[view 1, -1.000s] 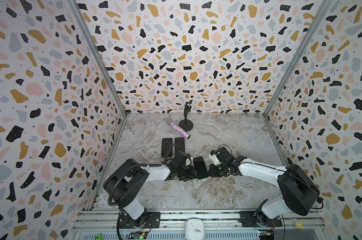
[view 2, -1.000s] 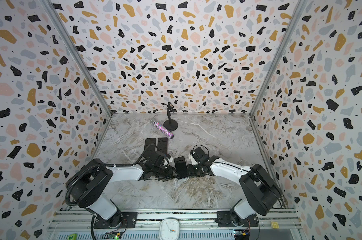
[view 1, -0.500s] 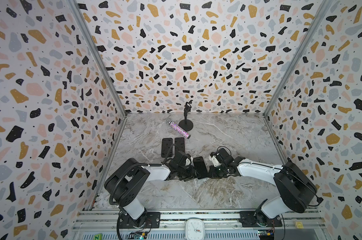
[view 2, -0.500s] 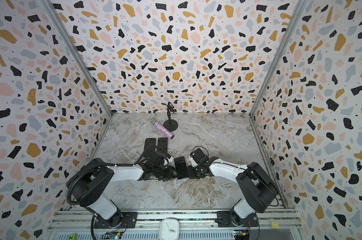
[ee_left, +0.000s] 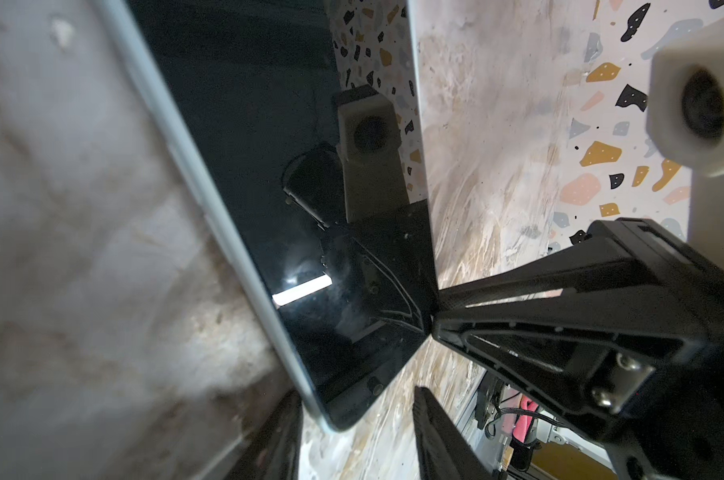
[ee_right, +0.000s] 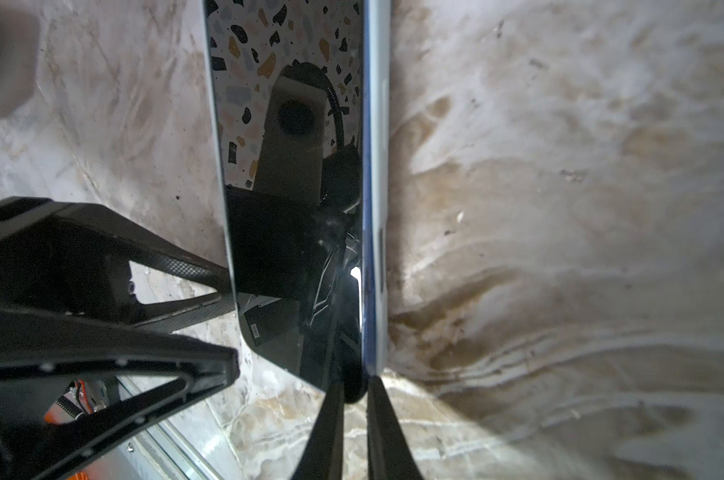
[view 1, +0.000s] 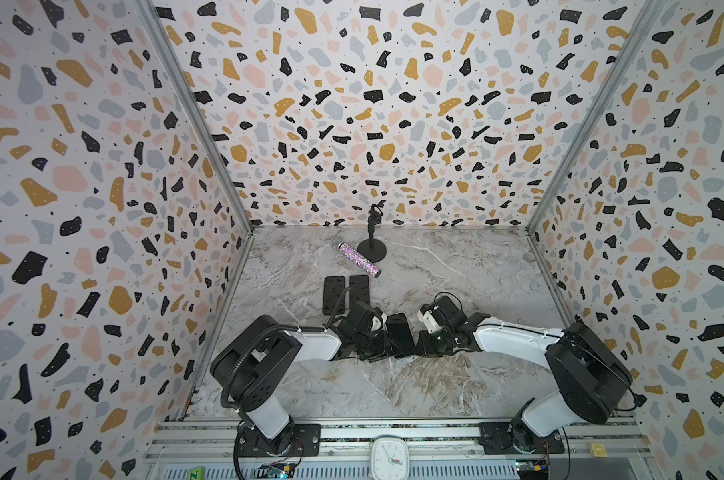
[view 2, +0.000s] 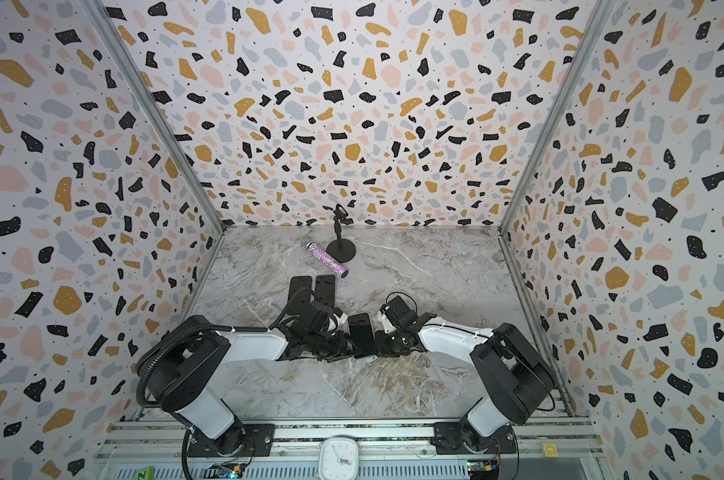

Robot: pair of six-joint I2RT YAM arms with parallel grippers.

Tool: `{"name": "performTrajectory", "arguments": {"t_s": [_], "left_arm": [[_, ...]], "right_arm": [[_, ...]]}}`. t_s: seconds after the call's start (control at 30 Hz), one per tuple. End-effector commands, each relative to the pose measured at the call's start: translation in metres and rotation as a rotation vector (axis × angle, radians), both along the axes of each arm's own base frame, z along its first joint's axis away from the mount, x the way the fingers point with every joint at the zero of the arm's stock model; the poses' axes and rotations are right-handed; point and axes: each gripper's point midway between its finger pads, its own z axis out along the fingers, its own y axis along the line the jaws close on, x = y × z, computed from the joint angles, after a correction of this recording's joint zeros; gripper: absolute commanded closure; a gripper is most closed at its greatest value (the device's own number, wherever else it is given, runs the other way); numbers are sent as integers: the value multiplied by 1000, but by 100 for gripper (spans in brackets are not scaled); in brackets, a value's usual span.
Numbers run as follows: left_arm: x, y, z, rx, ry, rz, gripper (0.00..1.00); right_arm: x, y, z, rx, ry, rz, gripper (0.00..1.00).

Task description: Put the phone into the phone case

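The phone (view 1: 399,334) (view 2: 361,334), black with a pale metal rim, stands tilted on the marble between my two grippers. In the right wrist view my right gripper (ee_right: 354,395) is shut on the thin edge of the phone (ee_right: 293,232). In the left wrist view my left gripper (ee_left: 352,440) is open. A corner of the phone (ee_left: 268,208) sits between its fingers, with a gap on one side. Two flat black slabs (view 1: 334,295) (view 1: 359,291) lie side by side behind the left arm. I cannot tell which of them is the phone case.
A glittery cylinder (view 1: 358,259) lies near a small black stand (view 1: 372,245) at the back of the table. Patterned walls enclose the left, right and back. A white clock (view 1: 389,457) sits on the front rail.
The right gripper's jaws have closed slightly on the phone. The arms and the phone have barely moved.
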Motion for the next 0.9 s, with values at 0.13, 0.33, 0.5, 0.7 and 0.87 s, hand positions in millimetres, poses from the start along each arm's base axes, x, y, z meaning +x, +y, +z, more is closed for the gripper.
{"name": "performTrajectory", "arguments": {"t_s": [0.13, 0.33, 0.5, 0.7, 0.87], "left_arm": [[-18, 15, -34, 88, 78, -2, 53], [-20, 15, -34, 84, 79, -7, 54], [-19, 14, -34, 82, 80, -8, 54], [-21, 28, -33, 157, 62, -24, 54], [-34, 45, -39, 257, 81, -92, 51]], "right_arm": [[-17, 17, -13, 52, 56, 68, 89], [-26, 17, -25, 56, 94, 76, 90], [-30, 16, -28, 42, 111, 75, 92], [2, 1, 13, -43, -54, 40, 91], [18, -5, 18, -25, -80, 29, 82]]}}
